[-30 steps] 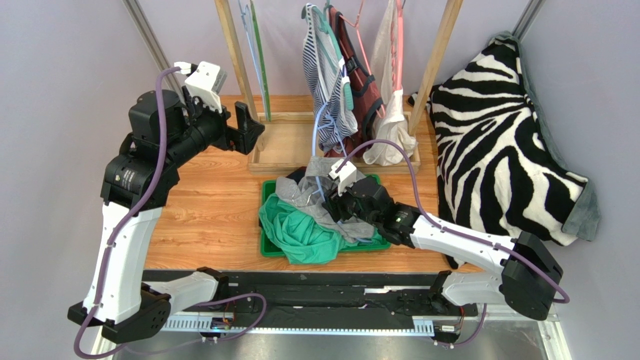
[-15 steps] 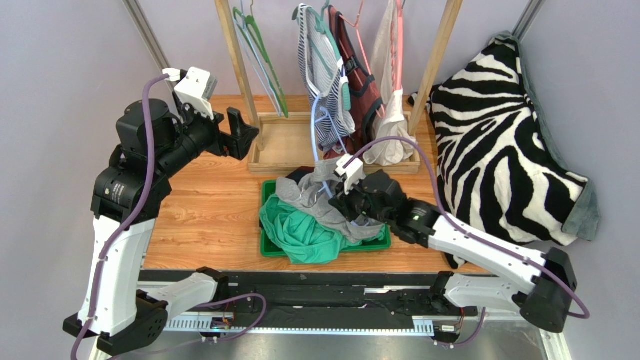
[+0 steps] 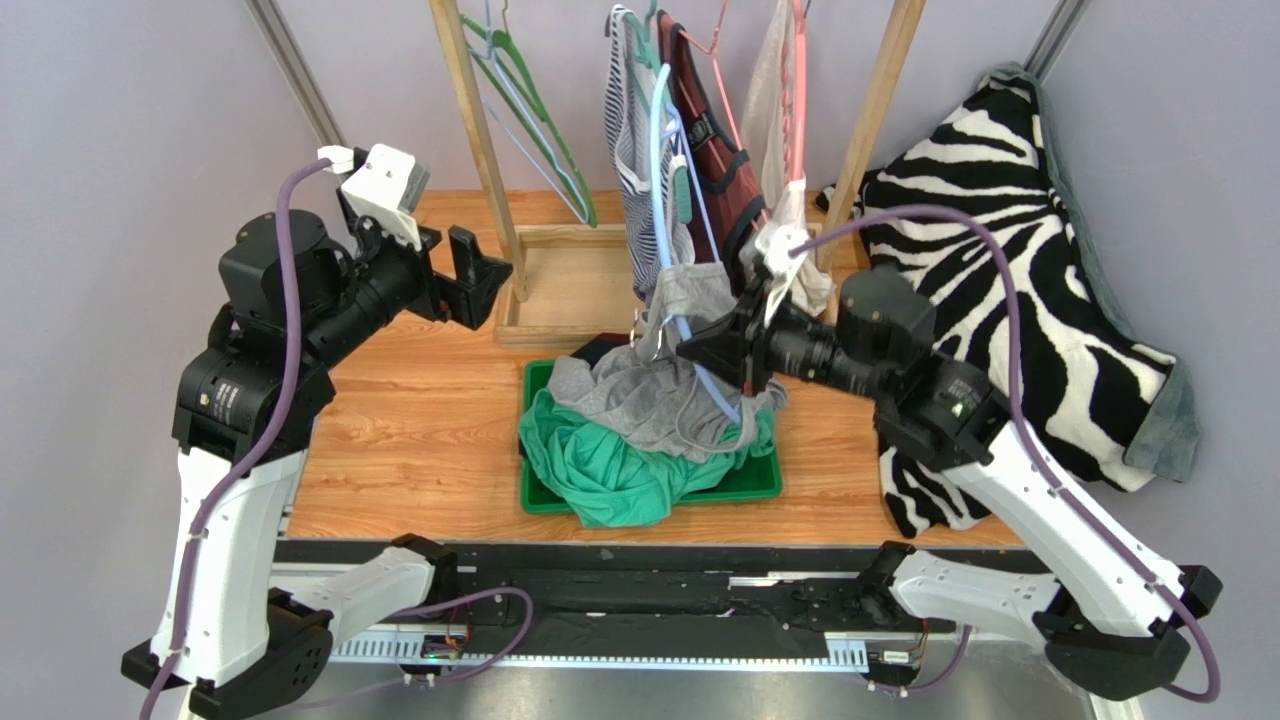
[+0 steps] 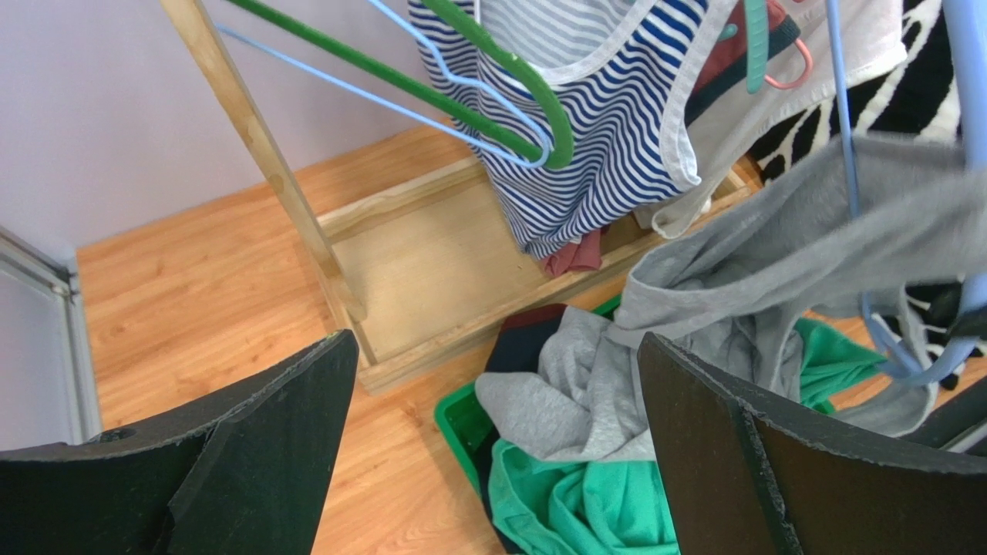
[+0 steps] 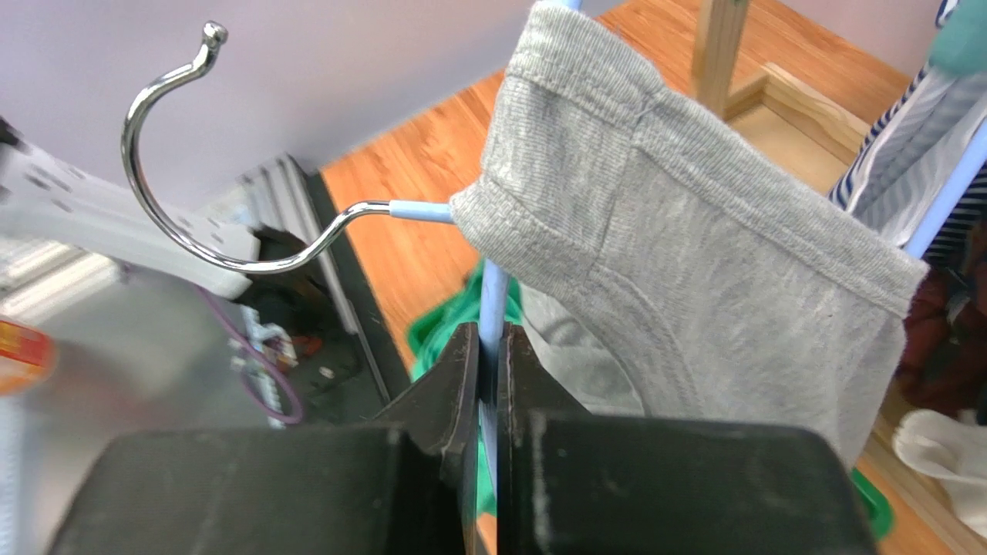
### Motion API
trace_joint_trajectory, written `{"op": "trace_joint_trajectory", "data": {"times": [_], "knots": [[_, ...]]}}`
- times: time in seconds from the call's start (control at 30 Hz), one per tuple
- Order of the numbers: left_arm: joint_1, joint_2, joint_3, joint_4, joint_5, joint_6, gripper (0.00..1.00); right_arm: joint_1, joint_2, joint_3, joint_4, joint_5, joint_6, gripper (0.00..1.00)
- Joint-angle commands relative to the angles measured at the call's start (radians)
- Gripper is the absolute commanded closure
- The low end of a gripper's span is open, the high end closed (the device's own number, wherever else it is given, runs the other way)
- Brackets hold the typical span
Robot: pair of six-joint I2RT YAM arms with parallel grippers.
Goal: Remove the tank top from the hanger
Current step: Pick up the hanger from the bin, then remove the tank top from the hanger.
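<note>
Right tool is pinched shut on the thin light-blue hanger just below its chrome hook. It holds the hanger up over the green bin, but the grey tank top still lies partly heaped in it. One strap is looped over the hanger shoulder, and the hem trails onto the green garment in the bin. Left tool is wide apart and empty above the table, facing the top. It looks ready to grab the fabric and pull while the right steadies the hanger. The top is not off yet.
</note>
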Motion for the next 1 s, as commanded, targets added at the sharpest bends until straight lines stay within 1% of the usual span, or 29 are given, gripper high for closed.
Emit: {"op": "trace_joint_trajectory", "data": {"times": [0.0, 0.03, 0.07, 0.1, 0.13, 0.17, 0.2, 0.23, 0.27, 0.3, 0.33, 0.37, 0.4, 0.47, 0.53, 0.57, 0.67, 0.77, 0.9, 0.93, 0.97], "knots": [[0.001, -0.037, 0.054, 0.005, 0.066, 0.141, 0.01, -0.158, 0.096, 0.281, -0.077, -0.361, 0.163, 1.00], [0.003, -0.049, 0.060, -0.001, 0.087, 0.170, 0.01, -0.206, 0.117, 0.386, -0.093, -0.463, 0.193, 1.00], [0.001, -0.057, 0.061, -0.004, 0.121, 0.198, 0.01, -0.225, 0.140, 0.433, -0.110, -0.514, 0.266, 1.00], [0.001, -0.061, 0.064, -0.016, 0.143, 0.260, 0.01, -0.240, 0.203, 0.476, -0.151, -0.574, 0.299, 1.00], [0.001, -0.069, 0.071, -0.022, 0.166, 0.297, 0.01, -0.252, 0.234, 0.568, -0.188, -0.658, 0.328, 1.00], [0.003, -0.072, 0.077, -0.034, 0.210, 0.365, 0.01, -0.254, 0.267, 0.594, -0.246, -0.692, 0.357, 1.00], [0.001, -0.075, 0.087, -0.045, 0.239, 0.411, 0.01, -0.249, 0.280, 0.588, -0.222, -0.762, 0.393, 1.00], [0.001, -0.077, 0.093, -0.054, 0.303, 0.454, 0.01, -0.251, 0.271, 0.531, -0.170, -0.797, 0.433, 1.00], [0.001, -0.075, 0.099, -0.076, 0.337, 0.553, 0.01, -0.249, 0.262, 0.503, -0.085, -0.829, 0.512, 1.00], [0.001, -0.075, 0.116, -0.087, 0.368, 0.604, 0.01, -0.248, 0.245, 0.480, -0.037, -0.902, 0.554, 1.00], [0.003, -0.075, 0.128, -0.094, 0.411, 0.644, 0.01, -0.242, 0.231, 0.411, 0.022, -0.930, 0.598, 1.00], [0.001, -0.071, 0.140, -0.110, 0.431, 0.717, 0.01, -0.235, 0.219, 0.380, 0.127, -0.953, 0.676, 1.00], [0.001, -0.071, 0.159, -0.119, 0.452, 0.762, 0.01, -0.225, 0.205, 0.355, 0.155, -0.978, 0.695, 1.00], [0.001, -0.078, 0.166, -0.124, 0.508, 0.875, 0.01, -0.208, 0.174, 0.306, 0.145, -0.990, 0.700, 1.00], [0.003, -0.086, 0.174, -0.120, 0.557, 0.940, 0.01, -0.177, 0.148, 0.286, 0.104, -1.001, 0.668, 1.00], [0.001, -0.095, 0.165, -0.110, 0.574, 0.977, 0.01, -0.153, 0.141, 0.271, 0.056, -0.993, 0.652, 1.00], [0.001, -0.112, 0.137, -0.067, 0.659, 0.974, 0.01, -0.119, 0.137, 0.274, -0.071, -0.983, 0.557, 1.00], [0.001, -0.089, 0.160, -0.091, 0.753, 0.933, 0.01, -0.098, 0.140, 0.271, -0.098, -0.981, 0.531, 1.00], [0.001, -0.025, 0.228, -0.226, 0.877, 0.930, 0.01, -0.062, 0.150, 0.275, -0.108, -0.990, 0.539, 1.00], [0.001, -0.015, 0.237, -0.273, 0.943, 0.933, 0.01, -0.058, 0.154, 0.280, -0.126, -0.992, 0.531, 1.00], [0.001, -0.005, 0.246, -0.286, 0.969, 0.928, 0.01, -0.044, 0.163, 0.285, -0.145, -0.993, 0.517, 1.00]]}}
